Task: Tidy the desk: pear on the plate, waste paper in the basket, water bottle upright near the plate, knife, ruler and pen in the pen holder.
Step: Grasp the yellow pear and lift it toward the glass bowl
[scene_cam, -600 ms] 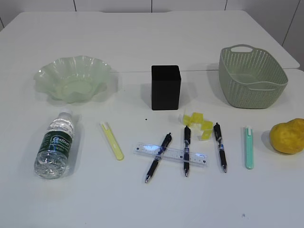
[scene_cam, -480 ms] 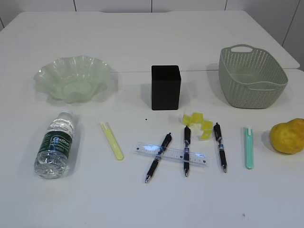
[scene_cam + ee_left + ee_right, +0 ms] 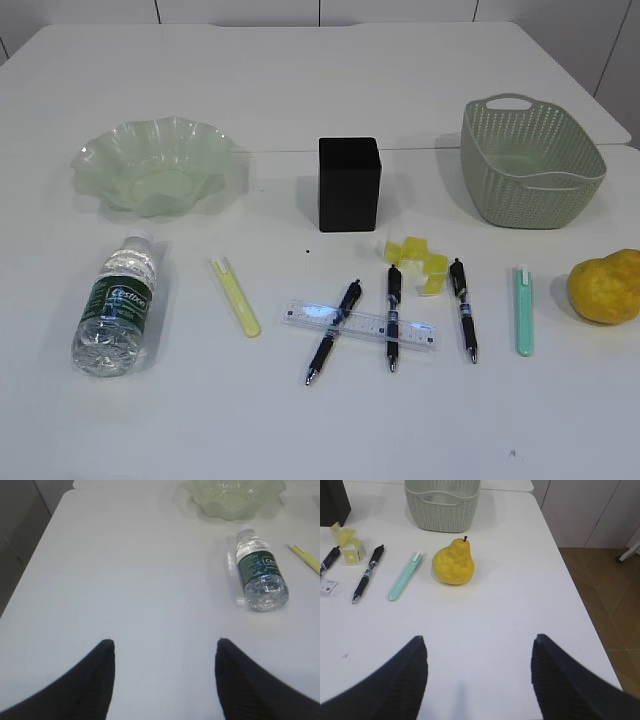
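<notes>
Yellow-orange and lumpy, the pear (image 3: 453, 563) stands stem-up near the right edge of the worktop (image 3: 300, 430), just in front of the basket (image 3: 531, 163) and well apart from the plate (image 3: 155, 165) at the far left. Being rounded, it will likely roll or slip if pinched off-centre, and a nudge toward the right edge could send it off the worktop. Carrying it across also risks brushing the mint-green cutter (image 3: 406, 575) beside it. Middle front, the clear ruler (image 3: 360, 323) lies across two pens (image 3: 333, 331), so lifting one may drag the others. The water bottle (image 3: 260, 571) lies on its side near the left front and could roll away under a glancing touch. Both the left tool (image 3: 165, 645) and right tool (image 3: 477, 642) stand wide and hold nothing, above bare worktop.
</notes>
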